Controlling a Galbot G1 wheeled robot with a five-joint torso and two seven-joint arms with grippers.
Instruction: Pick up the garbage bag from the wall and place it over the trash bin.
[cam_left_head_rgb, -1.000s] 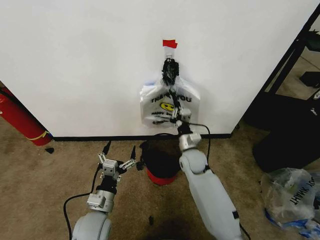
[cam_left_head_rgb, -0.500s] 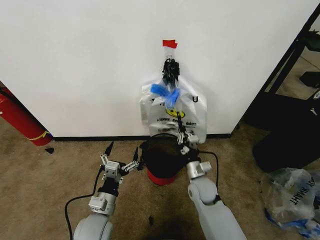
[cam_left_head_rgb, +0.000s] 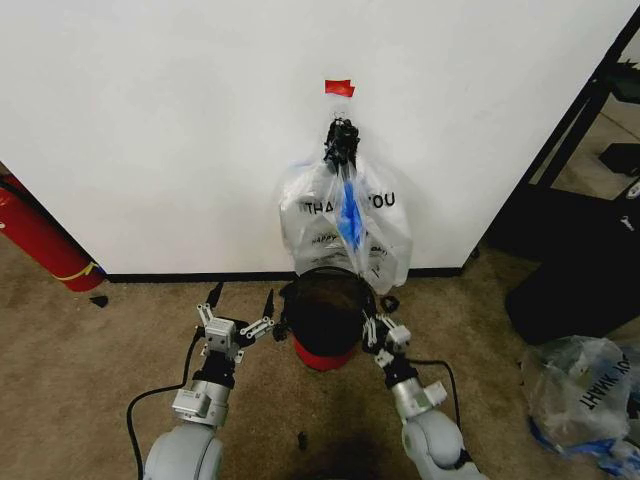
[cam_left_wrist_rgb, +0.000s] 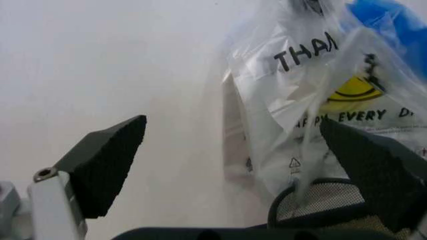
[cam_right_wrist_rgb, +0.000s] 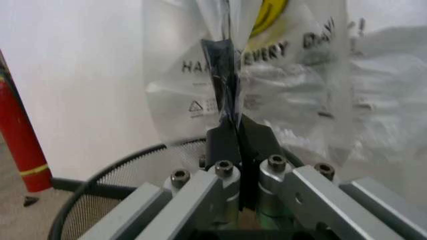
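The garbage bag (cam_left_head_rgb: 345, 225), translucent with a smiley print and a blue patch, hangs from a black hook (cam_left_head_rgb: 340, 138) on the white wall (cam_left_head_rgb: 150, 130). Its lower part stretches down toward the trash bin (cam_left_head_rgb: 322, 352), a red bin with a black rim standing right below it. My right gripper (cam_left_head_rgb: 373, 324) sits at the bin's right rim, shut on a fold of the garbage bag (cam_right_wrist_rgb: 227, 65), as the right wrist view shows between the fingers (cam_right_wrist_rgb: 223, 142). My left gripper (cam_left_head_rgb: 240, 302) hovers open just left of the bin, with the garbage bag (cam_left_wrist_rgb: 313, 100) and bin rim (cam_left_wrist_rgb: 313, 192) ahead.
A red cylinder with a yellow band (cam_left_head_rgb: 40, 240) leans against the wall at far left. A black frame (cam_left_head_rgb: 590, 180) and a clear bag with black letters (cam_left_head_rgb: 580, 395) occupy the right. Brown carpet (cam_left_head_rgb: 90, 380) surrounds the bin. Red tape (cam_left_head_rgb: 339, 88) marks the wall above the hook.
My right arm has drawn back and down from the bag to the bin's right rim, pulling the bag's lower part out with it. The left gripper has barely moved.
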